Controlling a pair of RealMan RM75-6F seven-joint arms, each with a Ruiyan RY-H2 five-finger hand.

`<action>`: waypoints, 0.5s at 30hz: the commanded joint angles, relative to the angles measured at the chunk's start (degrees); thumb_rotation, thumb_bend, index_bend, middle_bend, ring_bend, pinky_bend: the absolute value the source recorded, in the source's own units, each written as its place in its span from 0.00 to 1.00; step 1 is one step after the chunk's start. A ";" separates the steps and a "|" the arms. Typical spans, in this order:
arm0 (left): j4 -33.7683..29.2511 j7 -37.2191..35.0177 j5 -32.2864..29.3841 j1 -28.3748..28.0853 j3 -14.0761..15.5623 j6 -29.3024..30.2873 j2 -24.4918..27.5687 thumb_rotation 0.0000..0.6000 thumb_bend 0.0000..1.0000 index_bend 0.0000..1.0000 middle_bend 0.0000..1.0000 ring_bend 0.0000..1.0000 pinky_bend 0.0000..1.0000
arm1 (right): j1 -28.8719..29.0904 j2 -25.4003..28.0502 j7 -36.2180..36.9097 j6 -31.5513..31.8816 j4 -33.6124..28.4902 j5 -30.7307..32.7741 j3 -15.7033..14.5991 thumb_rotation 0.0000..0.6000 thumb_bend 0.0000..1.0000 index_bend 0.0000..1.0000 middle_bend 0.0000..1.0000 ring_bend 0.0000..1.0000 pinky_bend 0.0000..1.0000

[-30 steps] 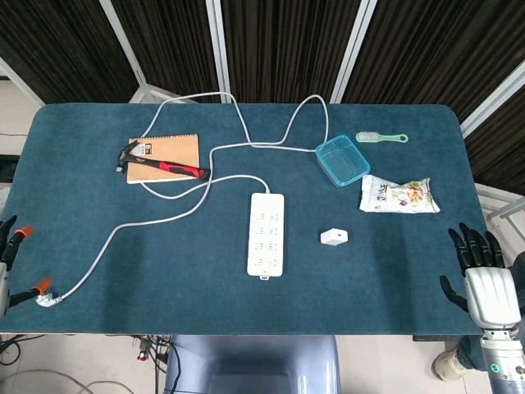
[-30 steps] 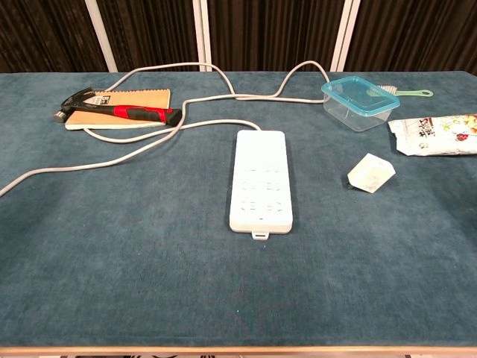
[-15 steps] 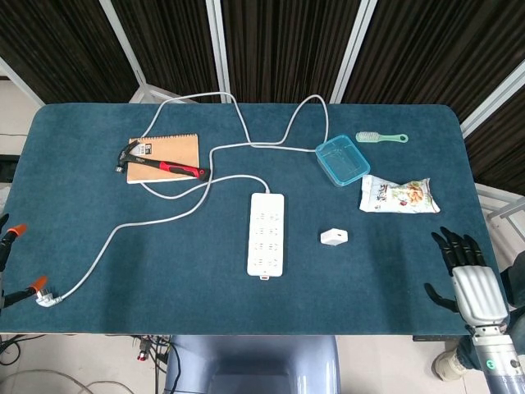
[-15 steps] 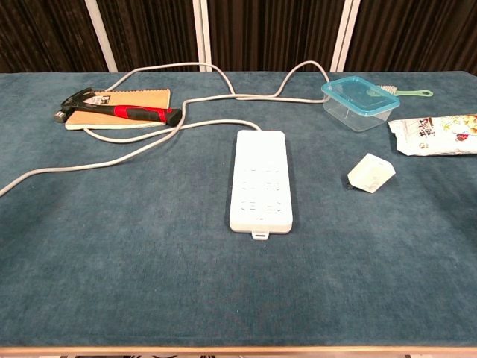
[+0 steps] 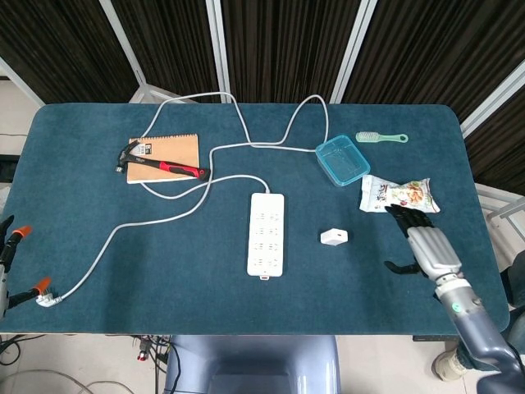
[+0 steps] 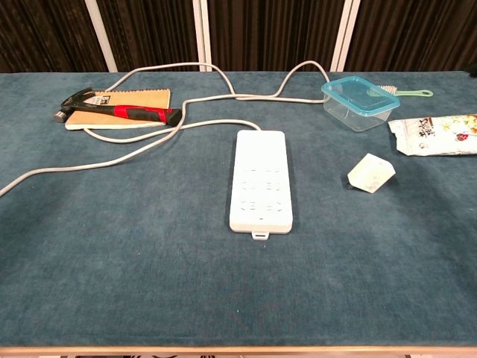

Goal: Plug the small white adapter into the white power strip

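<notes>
We start with the counter, a wide blue-covered surface, on which the power strip lies near the middle with its long axis running from our edge toward the far side, its cord trailing off to the left. Just to the right of the strip, apart from it, sits the small white adapter, loose on the cloth and tipped on one face in the chest view. Our right robot hand is over the counter to the right of the adapter, fingers spread and holding nothing, so the adapter lies to its left, between the hand and the strip. Our left robot hand shows only as a sliver at the left edge, well apart from everything; it is open. The right one is clearly nearer, and we judge it the one to make the pick. Against half a second ago, the right hand has swung in from the counter's near right corner toward the adapter; the adapter and strip have not shifted.
</notes>
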 commanded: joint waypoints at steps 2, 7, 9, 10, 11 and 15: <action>-0.14 0.12 -0.74 0.05 -0.25 -0.21 0.06 1.00 0.07 0.17 0.00 0.00 0.00 | 6.30 -5.25 -2.70 -6.44 1.07 10.35 3.12 1.00 0.29 0.11 0.16 0.09 0.00; -0.38 0.23 -1.30 0.10 -0.39 -0.43 0.20 1.00 0.07 0.17 0.00 0.00 0.00 | 9.24 -9.05 -6.18 -8.17 3.72 15.52 2.52 1.00 0.29 0.17 0.22 0.11 0.00; -0.49 0.31 -1.53 0.11 -0.45 -0.51 0.22 1.00 0.07 0.17 0.00 0.00 0.00 | 10.00 -11.07 -7.20 -7.35 4.92 17.19 2.65 1.00 0.29 0.20 0.24 0.13 0.00; -0.54 0.36 -1.60 0.11 -0.47 -0.54 0.23 1.00 0.07 0.17 0.00 0.00 0.00 | 10.22 -11.78 -7.49 -6.96 5.34 17.70 2.72 1.00 0.29 0.21 0.25 0.13 0.01; -0.59 0.41 -1.69 0.11 -0.49 -0.60 0.23 1.00 0.07 0.17 0.00 0.00 0.00 | 10.52 -12.66 -7.91 -6.49 5.89 18.36 2.79 1.00 0.29 0.23 0.26 0.14 0.01; -0.76 0.53 -1.87 0.09 -0.58 -0.65 0.16 1.00 0.07 0.17 0.00 0.00 0.00 | 11.57 -15.15 -8.95 -5.71 7.58 20.10 2.92 1.00 0.29 0.28 0.28 0.17 0.02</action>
